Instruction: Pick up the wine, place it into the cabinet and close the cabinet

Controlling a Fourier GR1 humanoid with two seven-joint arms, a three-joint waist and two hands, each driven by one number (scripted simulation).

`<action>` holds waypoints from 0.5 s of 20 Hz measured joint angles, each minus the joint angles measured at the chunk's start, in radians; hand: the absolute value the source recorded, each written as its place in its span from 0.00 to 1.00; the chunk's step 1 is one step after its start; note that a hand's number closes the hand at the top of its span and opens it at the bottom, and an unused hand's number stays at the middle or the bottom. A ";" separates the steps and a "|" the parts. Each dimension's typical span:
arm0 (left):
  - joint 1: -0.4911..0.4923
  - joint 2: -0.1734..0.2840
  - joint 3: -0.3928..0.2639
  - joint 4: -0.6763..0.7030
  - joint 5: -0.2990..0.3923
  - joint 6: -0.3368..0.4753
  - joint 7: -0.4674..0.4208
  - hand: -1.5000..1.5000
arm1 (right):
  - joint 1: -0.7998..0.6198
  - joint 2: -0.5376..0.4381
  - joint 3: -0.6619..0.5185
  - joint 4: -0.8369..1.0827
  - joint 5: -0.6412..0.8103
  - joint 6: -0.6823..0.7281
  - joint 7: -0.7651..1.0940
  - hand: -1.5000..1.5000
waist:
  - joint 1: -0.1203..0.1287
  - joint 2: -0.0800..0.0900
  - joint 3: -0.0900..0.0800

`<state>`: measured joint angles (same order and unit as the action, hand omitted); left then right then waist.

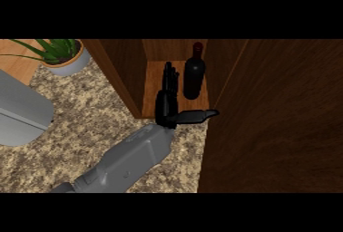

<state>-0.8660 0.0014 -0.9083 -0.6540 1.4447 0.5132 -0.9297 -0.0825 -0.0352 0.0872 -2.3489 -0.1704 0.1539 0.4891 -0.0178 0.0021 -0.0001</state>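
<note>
In the head view, the wine bottle [194, 72] is standing upright inside the open cabinet [175, 97], on its wooden floor. Just beside it, one hand [167, 102] is lying empty, fingers straight, thumb pointing toward the cabinet door [281, 118].

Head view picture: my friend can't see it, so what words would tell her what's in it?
A dark wine bottle stands upright inside an open wooden cabinet, with one black robot hand beside it, fingers straight and not holding it. The cabinet's door is open at the right. A potted plant sits on the speckled counter at upper left.
</note>
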 measured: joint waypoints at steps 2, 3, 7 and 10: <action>0.039 0.005 0.008 -0.028 -0.038 0.001 -0.003 0.00 | -0.001 -0.001 -0.013 0.011 -0.004 0.000 -0.010 0.00 | 0.007 -0.001 0.000; 0.053 0.017 0.010 -0.061 -0.056 0.007 0.002 0.00 | -0.013 -0.002 -0.017 0.016 0.001 -0.006 -0.005 0.00 | 0.011 -0.002 0.000; 0.114 0.039 0.019 -0.155 -0.132 0.031 0.019 0.00 | -0.009 -0.008 -0.018 -0.006 0.000 -0.010 0.014 0.00 | 0.016 -0.004 0.000; 0.174 0.094 0.012 -0.260 -0.185 0.028 0.041 0.00 | -0.001 -0.002 -0.006 -0.002 0.015 -0.012 0.007 0.00 | 0.020 -0.005 0.000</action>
<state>-0.6919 0.0952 -0.8961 -0.9136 1.2596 0.5411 -0.8883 -0.0835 -0.0370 0.0814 -2.3506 -0.1550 0.1421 0.4957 0.0025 -0.0026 0.0001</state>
